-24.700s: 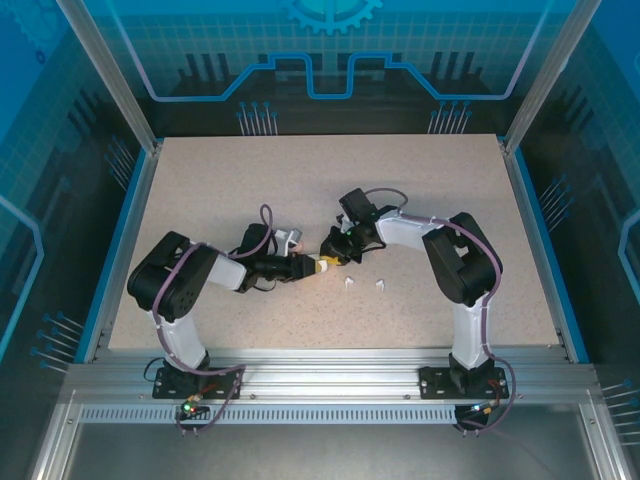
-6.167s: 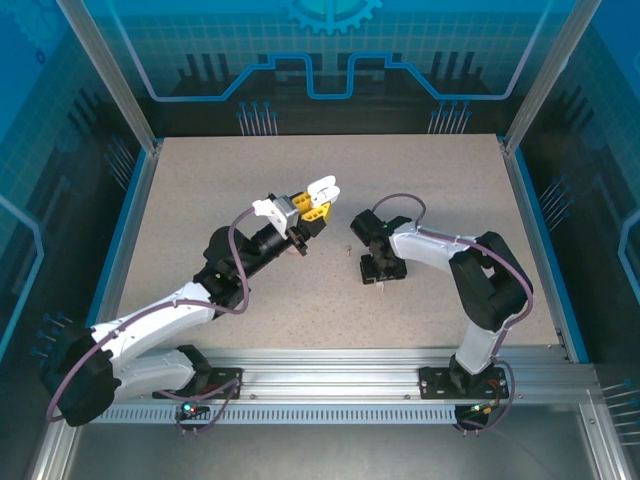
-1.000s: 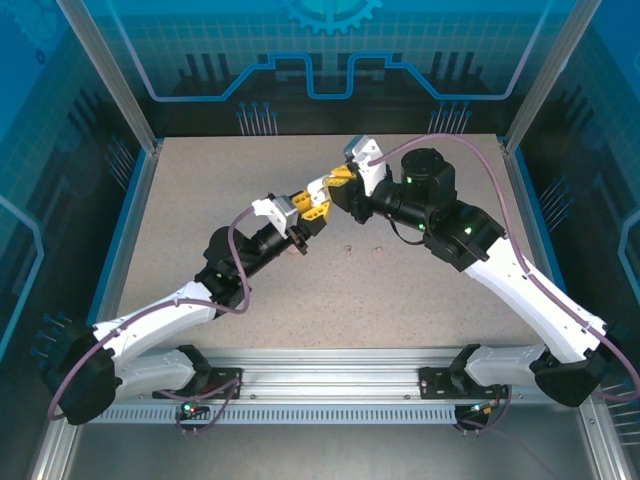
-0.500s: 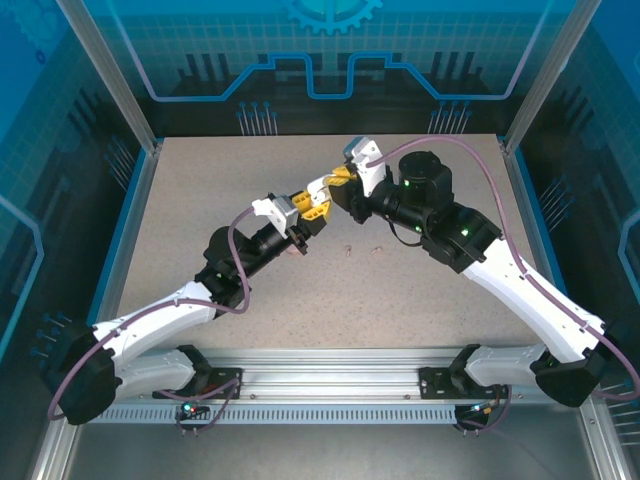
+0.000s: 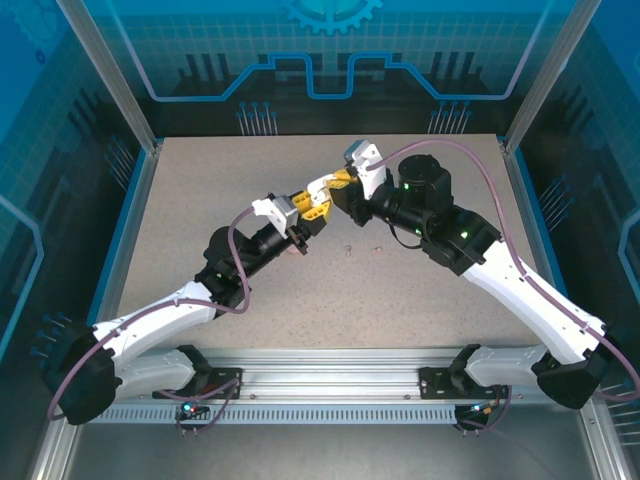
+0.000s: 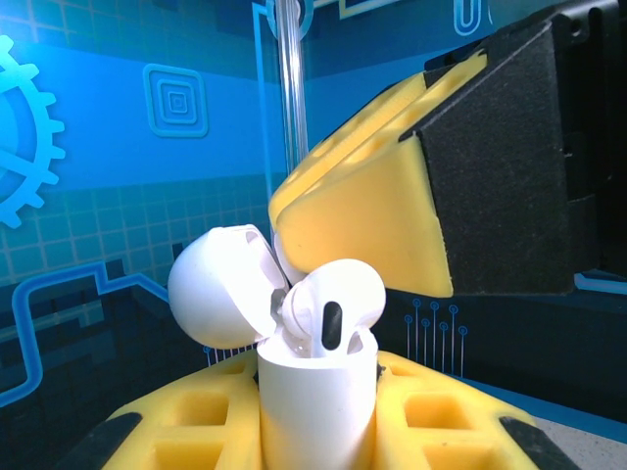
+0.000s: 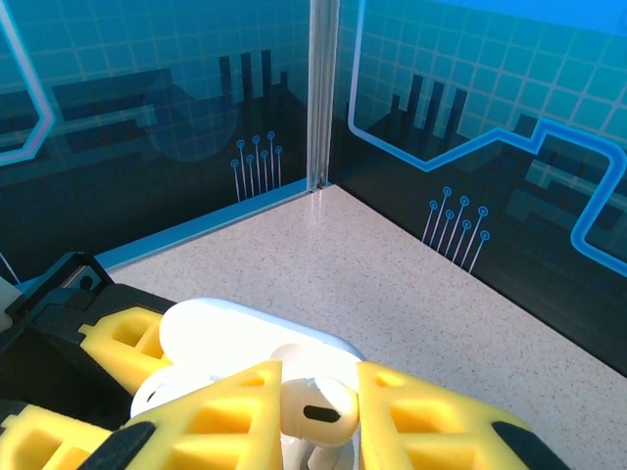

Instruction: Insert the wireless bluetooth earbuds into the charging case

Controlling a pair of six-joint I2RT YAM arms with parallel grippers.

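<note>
My left gripper (image 5: 318, 200) is raised above the table, shut on the white charging case (image 6: 318, 406), which stands upright between its yellow fingers (image 6: 167, 436) with the lid (image 6: 223, 286) swung open. A white earbud (image 6: 333, 305) sits head-up in the case mouth. My right gripper (image 5: 341, 188) meets the case from the right, and its yellow fingers (image 7: 211, 416) are shut on that earbud (image 7: 315, 411). Two faint pinkish marks show on the table below, apart from both grippers.
The speckled tabletop (image 5: 250, 180) has a blue rim and glass walls around it. A metal corner post (image 7: 321, 93) stands at the far corner. The two arms cross the middle of the table, with their bases on the aluminium rail (image 5: 330, 385) at the near edge.
Six seconds ago the right gripper was down on the table beside a loose bud. It has since risen to the case held by the left gripper. Over the last second both arms barely moved.
</note>
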